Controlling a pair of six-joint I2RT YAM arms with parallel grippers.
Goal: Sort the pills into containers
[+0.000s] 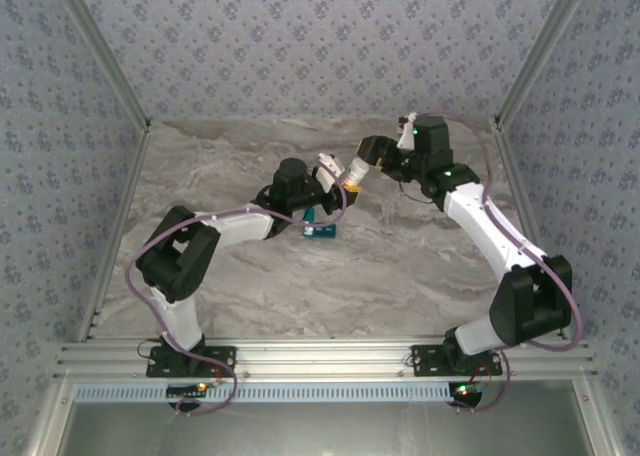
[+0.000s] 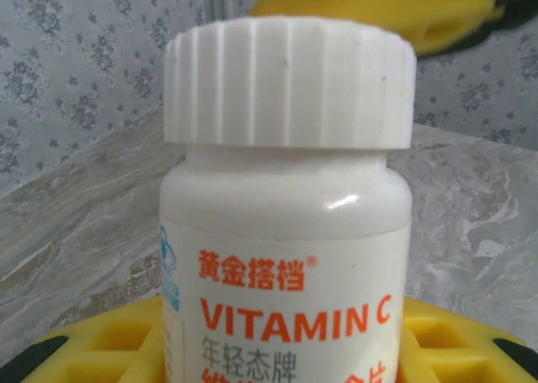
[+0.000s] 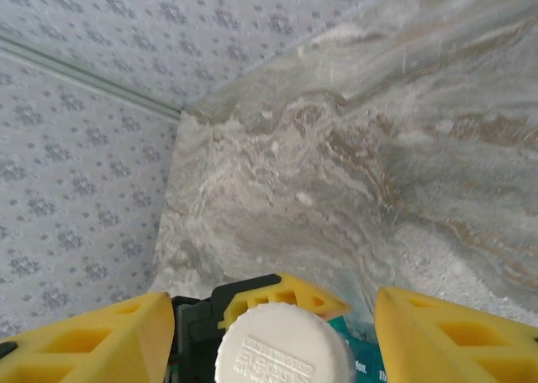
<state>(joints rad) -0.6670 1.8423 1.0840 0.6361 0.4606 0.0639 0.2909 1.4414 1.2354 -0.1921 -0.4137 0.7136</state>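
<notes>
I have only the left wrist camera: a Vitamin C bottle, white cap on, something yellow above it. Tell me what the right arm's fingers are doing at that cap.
Observer: In the right wrist view the right fingers stand open on either side of the white cap. There is a gap on both sides, so they are not touching it.
Operator: Now give me where the pill box is.
Observer: From the top camera, the teal pill box lies on the marble table. In that view it sits right against the wrist of the left arm.
</notes>
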